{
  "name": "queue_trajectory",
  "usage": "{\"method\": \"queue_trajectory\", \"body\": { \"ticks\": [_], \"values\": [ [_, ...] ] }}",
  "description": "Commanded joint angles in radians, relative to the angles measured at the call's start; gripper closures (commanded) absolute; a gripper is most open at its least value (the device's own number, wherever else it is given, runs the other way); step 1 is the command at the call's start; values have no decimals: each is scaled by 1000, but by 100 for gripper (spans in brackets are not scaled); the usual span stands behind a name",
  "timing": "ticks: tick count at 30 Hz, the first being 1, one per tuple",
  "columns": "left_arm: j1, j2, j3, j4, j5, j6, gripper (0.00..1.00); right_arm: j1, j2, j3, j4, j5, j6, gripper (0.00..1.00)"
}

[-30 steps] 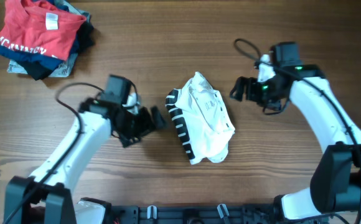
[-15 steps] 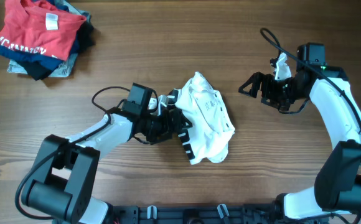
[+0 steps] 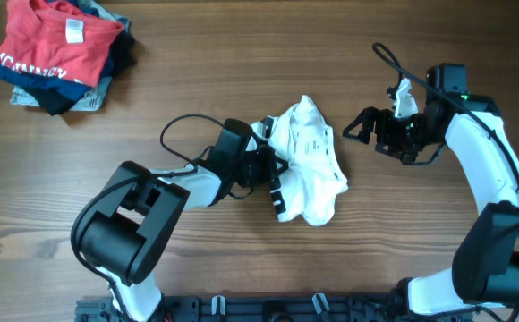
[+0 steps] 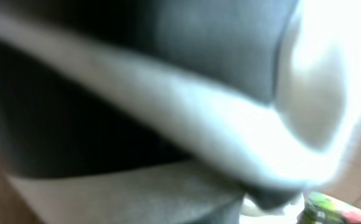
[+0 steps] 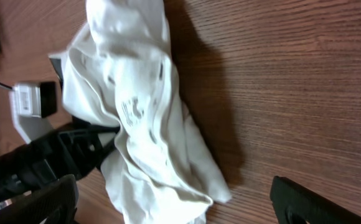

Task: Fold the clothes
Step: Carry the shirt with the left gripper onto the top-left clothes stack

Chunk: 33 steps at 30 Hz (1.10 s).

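A crumpled white garment with black-and-white striped trim lies mid-table. My left gripper is pushed into its left edge and is shut on the cloth. Blurred white and dark fabric fills the left wrist view and hides the fingers. My right gripper hangs open a little right of the garment, touching nothing. The right wrist view has the garment between that gripper's wide-apart fingertips, with the left gripper at the cloth's far side.
A stack of clothes topped by a red shirt sits at the far left corner. Cables loop behind the left arm and above the right arm. Bare wooden table surrounds the garment.
My left arm has reached right into the garment's striped edge and its jaws have shut there. The garment has bunched and shifted right. The right arm drew back to the right, then held still.
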Motion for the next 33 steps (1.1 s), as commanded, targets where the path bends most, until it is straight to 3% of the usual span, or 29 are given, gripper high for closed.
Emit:
{"method": "queue_trajectory", "body": {
  "ticks": [1, 6, 10, 15, 20, 25, 33],
  "values": [
    [23, 22, 4, 66, -117, 206, 94, -2, -14, 18, -21, -19, -34, 0],
    [193, 16, 107, 64, -171, 379, 93, -2, -14, 18, -100, -15, -75, 0],
    [354, 16, 177, 135, -197, 606, 88, -2, -14, 18, -130, -11, -74, 0],
    [469, 16, 229, 298, -336, 676, 83, -2, -14, 18, -173, 47, -70, 0],
    [565, 16, 397, 303, -377, 815, 77, -2, -14, 18, -218, 111, -67, 0],
    [657, 14, 502, 303, -461, 836, 77, -2, -15, 18, -230, 114, -41, 0],
    [855, 14, 504, 249, -481, 813, 76, -1, -16, 18, -259, 114, -40, 0]
  ]
}}
